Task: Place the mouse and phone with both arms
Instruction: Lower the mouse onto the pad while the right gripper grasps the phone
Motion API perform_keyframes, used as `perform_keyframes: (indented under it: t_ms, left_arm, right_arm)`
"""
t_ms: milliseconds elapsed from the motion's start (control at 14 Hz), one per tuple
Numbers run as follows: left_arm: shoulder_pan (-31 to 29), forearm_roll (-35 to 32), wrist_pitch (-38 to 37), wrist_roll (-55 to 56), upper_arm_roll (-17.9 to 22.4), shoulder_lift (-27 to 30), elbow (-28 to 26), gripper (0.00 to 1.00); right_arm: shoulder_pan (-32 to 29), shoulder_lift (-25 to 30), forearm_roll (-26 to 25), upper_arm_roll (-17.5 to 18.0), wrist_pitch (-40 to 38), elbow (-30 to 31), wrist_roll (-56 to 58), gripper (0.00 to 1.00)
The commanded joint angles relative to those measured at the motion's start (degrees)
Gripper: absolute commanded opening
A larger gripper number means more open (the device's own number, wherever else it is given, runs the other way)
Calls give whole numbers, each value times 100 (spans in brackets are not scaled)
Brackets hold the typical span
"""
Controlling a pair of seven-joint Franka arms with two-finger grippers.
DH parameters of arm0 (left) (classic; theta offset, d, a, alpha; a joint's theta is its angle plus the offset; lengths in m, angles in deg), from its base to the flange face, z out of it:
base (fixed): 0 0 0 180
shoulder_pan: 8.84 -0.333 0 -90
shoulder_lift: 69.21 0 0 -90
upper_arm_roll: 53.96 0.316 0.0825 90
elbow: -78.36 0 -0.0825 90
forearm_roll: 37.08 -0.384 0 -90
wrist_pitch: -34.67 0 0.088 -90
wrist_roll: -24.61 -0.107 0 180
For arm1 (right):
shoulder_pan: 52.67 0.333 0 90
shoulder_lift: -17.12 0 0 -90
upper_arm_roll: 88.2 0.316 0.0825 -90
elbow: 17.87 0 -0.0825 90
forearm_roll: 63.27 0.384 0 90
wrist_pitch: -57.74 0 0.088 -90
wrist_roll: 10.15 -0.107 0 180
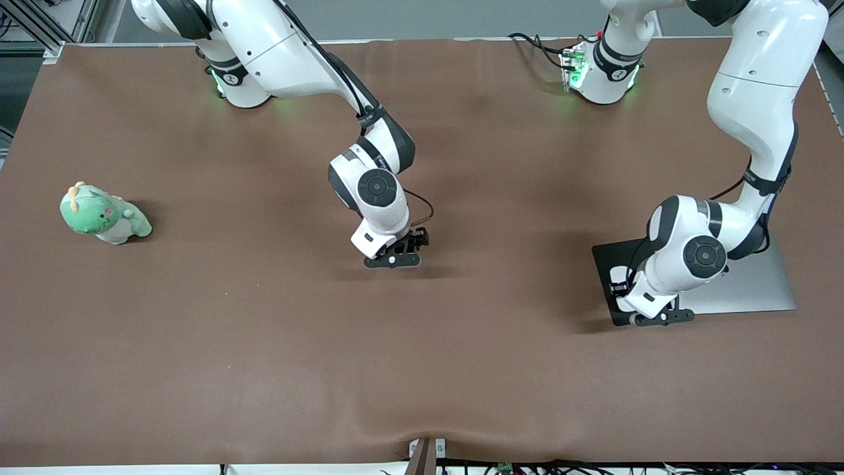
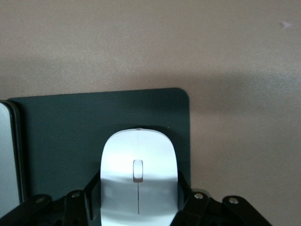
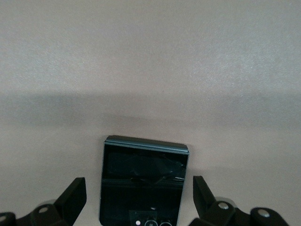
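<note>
Left wrist cam: white mouse (image 2: 138, 181) sits on a dark mouse pad (image 2: 61, 141), w/ the left gripper (image 2: 138, 197) fingers (image 2: 92, 195) either side of it, touching its flanks. Silver laptop edge (image 2: 8, 155) beside the pad, brown table (image 2: 150, 42) all round.

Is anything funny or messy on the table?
Nothing is spilled or broken. The one odd thing is a green plush toy lying alone at the right arm's end of the table. The mouse sits on the black mouse pad between the left gripper fingers; the phone lies flat under the open right gripper.
</note>
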Motion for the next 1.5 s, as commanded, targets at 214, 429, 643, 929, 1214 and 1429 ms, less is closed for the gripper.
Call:
perform_keyframes:
  t_ms: [214,429,643,929,1214,1429]
  left_arm:
    - [-133,-196,123,-19,-59,10,-112,69]
    - [-159,-187,114,-263,-59,36,-112,100]
    - [-282,-187,18,-581,-68,255,-112,100]
    - [-282,-187,-307,-617,-278,791,-94,100]
    - [-282,-152,-703,-608,-665,1345,-68,100]
    - [-291,-99,-1168,-608,-929,1776,-15,100]
  right_arm:
    - [164,-280,16,-37,335,-103,-339,100]
    - [112,-280,-28,-46,326,-103,-295,100]
    - [94,-280,-37,-55,326,-86,-286,100]
    - [85,-280,-37,-64,326,-77,-321,100]
    - [103,-289,-80,-72,326,-77,-304,86]
    - [85,-289,-125,-64,309,-77,-312,22]
